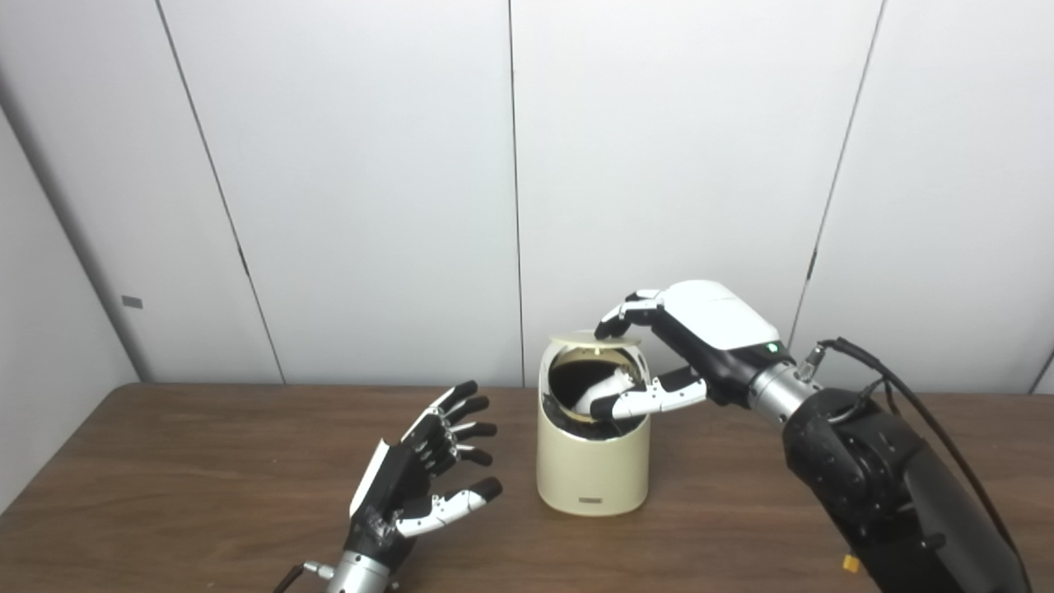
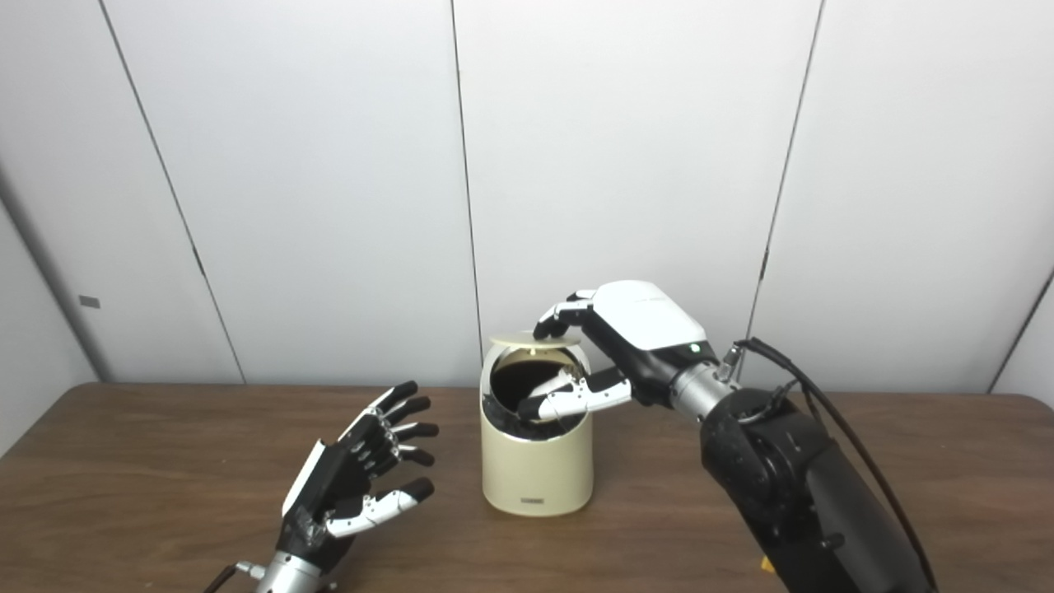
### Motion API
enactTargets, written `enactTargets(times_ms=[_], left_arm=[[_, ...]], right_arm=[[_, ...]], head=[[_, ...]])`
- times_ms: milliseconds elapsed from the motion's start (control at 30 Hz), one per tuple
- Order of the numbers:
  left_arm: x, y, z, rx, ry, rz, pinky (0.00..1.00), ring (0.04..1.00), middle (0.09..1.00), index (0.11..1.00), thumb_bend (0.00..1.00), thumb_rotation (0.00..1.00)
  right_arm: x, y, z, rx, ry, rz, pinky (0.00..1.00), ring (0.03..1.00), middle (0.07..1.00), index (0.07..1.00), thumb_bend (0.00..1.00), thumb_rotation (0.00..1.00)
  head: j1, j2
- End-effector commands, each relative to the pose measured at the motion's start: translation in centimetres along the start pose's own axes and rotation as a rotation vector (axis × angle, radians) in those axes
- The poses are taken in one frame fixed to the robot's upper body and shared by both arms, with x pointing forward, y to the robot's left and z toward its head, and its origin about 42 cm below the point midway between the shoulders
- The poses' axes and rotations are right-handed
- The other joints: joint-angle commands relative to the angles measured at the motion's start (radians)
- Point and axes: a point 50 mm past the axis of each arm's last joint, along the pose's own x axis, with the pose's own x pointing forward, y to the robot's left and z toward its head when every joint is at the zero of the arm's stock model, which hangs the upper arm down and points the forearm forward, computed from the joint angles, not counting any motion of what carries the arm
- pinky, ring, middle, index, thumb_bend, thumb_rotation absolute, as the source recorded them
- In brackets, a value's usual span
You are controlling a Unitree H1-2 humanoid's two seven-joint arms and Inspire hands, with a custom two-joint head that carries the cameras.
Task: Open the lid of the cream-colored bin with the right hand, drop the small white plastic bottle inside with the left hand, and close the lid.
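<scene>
The cream-colored bin (image 1: 591, 461) stands on the table at center, its mouth facing me and dark inside. Its round lid (image 1: 576, 338) is raised flat above the mouth. My right hand (image 1: 692, 346) reaches in from the right. Its fingertips (image 1: 613, 325) rest on top of the lid, and its thumb lies across the front of the mouth, well apart from the fingers. Something small, white and rounded, by its look the bottle (image 1: 603, 385), shows inside the bin just behind the thumb. My left hand (image 1: 428, 478) hovers left of the bin, palm turned toward it, fingers spread, holding nothing.
The brown wooden table (image 1: 206, 461) runs across the whole view, with a white panelled wall close behind the bin. My right forearm (image 2: 790, 486) with its black cable crosses the table's right side.
</scene>
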Motion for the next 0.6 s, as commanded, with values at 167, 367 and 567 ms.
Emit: enactTargets(times_ms=[167, 367, 567], left_arm=[[-0.4, -0.8, -0.2, -0.025, -0.007, 0.02, 0.62, 0.765, 0.862, 0.91, 0.72, 0.12], [-0.3, -0.9, 0.0, -0.022, -0.01, 0.024, 0.62, 0.762, 0.863, 0.91, 0.73, 0.12], [-0.3, -0.9, 0.0, -0.017, -0.011, 0.022, 0.61, 0.762, 0.866, 0.912, 0.72, 0.12]], right_arm=[[0.0, -1.6, 1.0, -0.08, -0.066, -0.009, 0.85, 0.866, 0.729, 0.718, 0.71, 0.74], [0.0, -1.2, 1.5, -0.063, -0.091, 0.008, 0.86, 0.867, 0.729, 0.715, 0.71, 0.74], [-0.2, -1.2, 2.1, -0.057, -0.106, 0.013, 0.87, 0.873, 0.733, 0.715, 0.72, 0.75]], head=[[0.005, 0.007], [0.008, 0.01], [0.007, 0.02]])
